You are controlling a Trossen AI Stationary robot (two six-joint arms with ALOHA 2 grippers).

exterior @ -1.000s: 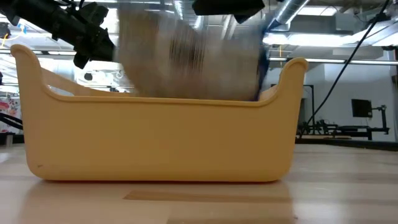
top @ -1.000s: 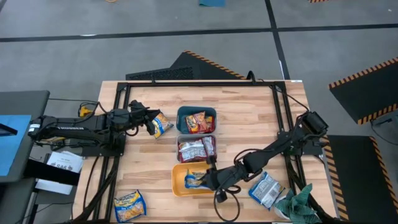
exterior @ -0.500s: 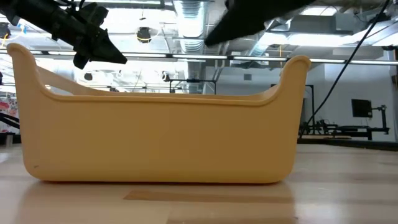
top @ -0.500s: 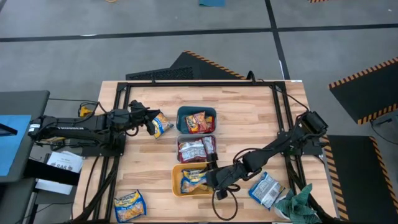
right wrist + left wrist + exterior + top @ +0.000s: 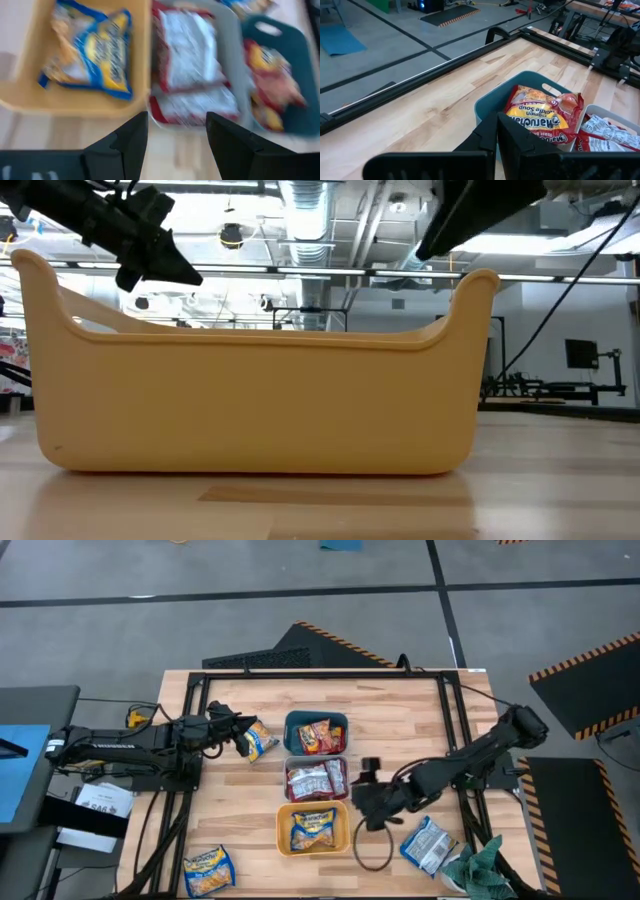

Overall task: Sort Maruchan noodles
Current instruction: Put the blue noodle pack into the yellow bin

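My left gripper (image 5: 243, 736) hovers left of the teal bin (image 5: 290, 721), shut on nothing, above a yellow-and-blue Maruchan packet (image 5: 259, 739). My right gripper (image 5: 363, 792) is open and touches nothing, just right of the white bin (image 5: 289, 780) and orange bin (image 5: 282, 830). A yellow packet (image 5: 315, 830) lies flat in the orange bin, also visible in the right wrist view (image 5: 95, 47). Silver-white packets (image 5: 312, 781) fill the white bin, red-orange ones (image 5: 318, 736) the teal bin. Another yellow packet (image 5: 208, 870) and a silver packet (image 5: 428, 845) lie on the table. My left gripper holds nothing, reaching level from the table's left. The yellow-and-blue packet lies on the table below the fingertips. In the left wrist view the shut fingers (image 5: 485, 135) hold no packet.
A green rag (image 5: 485, 865) lies at the near right corner beside the silver packet. A black metal frame (image 5: 320, 674) runs around the table top. The orange bin (image 5: 250, 400) fills the low view. Bare wood lies between the bins and the table's right side.
My right gripper let go of a yellow packet over the orange bin; the packet dropped in and now lies flat there. The gripper then drew back toward the table's right and far side, clear of the bin. The left arm kept still.
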